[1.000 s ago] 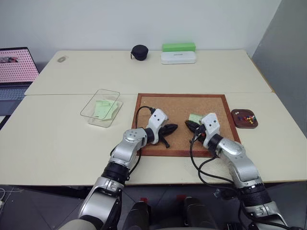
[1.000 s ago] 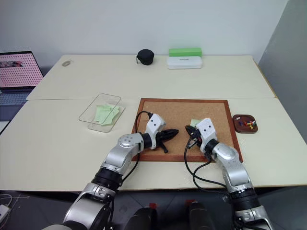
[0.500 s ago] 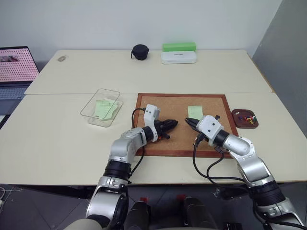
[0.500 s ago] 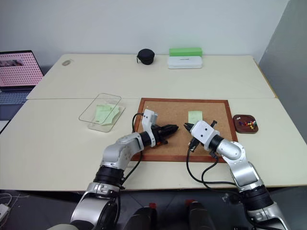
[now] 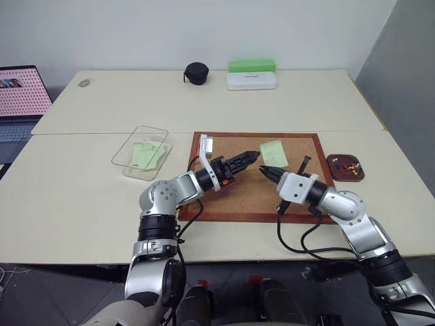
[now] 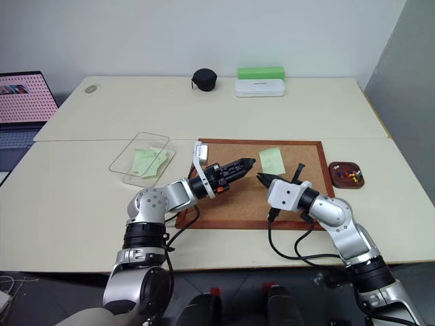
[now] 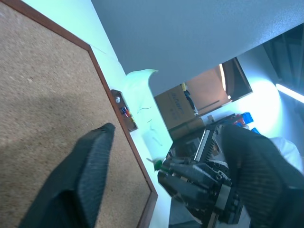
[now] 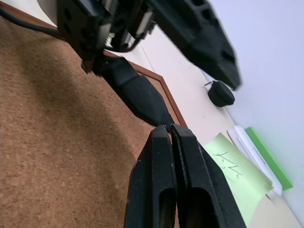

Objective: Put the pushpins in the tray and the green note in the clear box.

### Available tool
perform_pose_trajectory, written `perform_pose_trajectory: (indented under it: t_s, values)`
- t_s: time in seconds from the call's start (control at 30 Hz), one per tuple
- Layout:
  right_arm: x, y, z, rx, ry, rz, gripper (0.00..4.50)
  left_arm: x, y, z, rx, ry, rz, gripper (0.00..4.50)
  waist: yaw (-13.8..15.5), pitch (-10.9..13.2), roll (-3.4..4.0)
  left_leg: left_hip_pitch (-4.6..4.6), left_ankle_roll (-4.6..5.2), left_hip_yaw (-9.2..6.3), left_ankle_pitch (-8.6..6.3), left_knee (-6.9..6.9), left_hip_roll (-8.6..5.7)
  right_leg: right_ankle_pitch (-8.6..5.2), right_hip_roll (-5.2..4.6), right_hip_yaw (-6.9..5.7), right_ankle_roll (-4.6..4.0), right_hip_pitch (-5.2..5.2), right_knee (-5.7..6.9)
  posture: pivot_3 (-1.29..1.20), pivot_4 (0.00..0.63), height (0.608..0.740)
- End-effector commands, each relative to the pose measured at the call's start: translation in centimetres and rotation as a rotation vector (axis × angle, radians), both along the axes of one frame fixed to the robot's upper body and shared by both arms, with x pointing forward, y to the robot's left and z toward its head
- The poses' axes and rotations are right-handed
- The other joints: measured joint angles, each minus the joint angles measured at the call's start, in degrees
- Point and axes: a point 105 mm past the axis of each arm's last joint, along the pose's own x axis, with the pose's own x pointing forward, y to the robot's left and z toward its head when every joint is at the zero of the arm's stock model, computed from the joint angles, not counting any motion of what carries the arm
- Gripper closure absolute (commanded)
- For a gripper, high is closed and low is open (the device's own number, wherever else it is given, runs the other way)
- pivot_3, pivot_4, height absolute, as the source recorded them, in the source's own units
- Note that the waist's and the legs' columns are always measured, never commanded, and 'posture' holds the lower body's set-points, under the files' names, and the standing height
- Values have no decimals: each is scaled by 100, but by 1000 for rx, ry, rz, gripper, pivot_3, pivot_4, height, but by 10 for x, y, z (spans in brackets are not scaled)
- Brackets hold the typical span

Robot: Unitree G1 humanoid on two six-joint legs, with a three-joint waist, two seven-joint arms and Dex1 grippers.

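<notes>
With coloured pushpins (image 5: 350, 165) in the reddish-brown tray (image 5: 345, 176), one pale green paper note (image 5: 273, 151) is held unboxed above the cork board (image 5: 251, 197), outside the clear plastic box (image 5: 141, 152); left gripper (image 5: 249, 157) fingers apart, right gripper (image 5: 267, 171) fingers together, only the left empty.

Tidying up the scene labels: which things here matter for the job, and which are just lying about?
Job things:
green note
clear box
tray
pushpins

Lying about:
cork board
white case
green oblong box
black pouch
laptop
</notes>
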Motion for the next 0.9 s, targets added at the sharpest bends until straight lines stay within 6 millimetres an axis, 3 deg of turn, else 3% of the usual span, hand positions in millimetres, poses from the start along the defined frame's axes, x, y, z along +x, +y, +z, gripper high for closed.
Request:
perform_pose_trajectory:
  t_s: [0.03,0.37,0.53,0.9]
  values:
    - [-9,15,16,-6,-80,77,4500,-1,-6,20,-56,-35,-28,391,2,0,0,0,0,0,0,0,0,0,0,0,0,0,0,0,150,740]
    - [-13,26,14,-28,-98,131,4500,0,-14,16,-29,-48,-31,391,6,0,0,0,-6,1,3,0,0,0,-1,1,0,0,-1,0,150,740]
    - [-12,24,15,-25,-101,126,4500,0,-12,15,-24,-55,-26,1662,8,0,0,0,-5,1,3,0,-1,0,-1,1,0,0,-1,0,150,740]
    - [-10,23,18,-15,-107,115,4500,1,-10,15,-7,-72,-25,3838,8,0,0,0,-3,1,1,0,-1,0,-1,2,-1,0,-1,0,150,740]
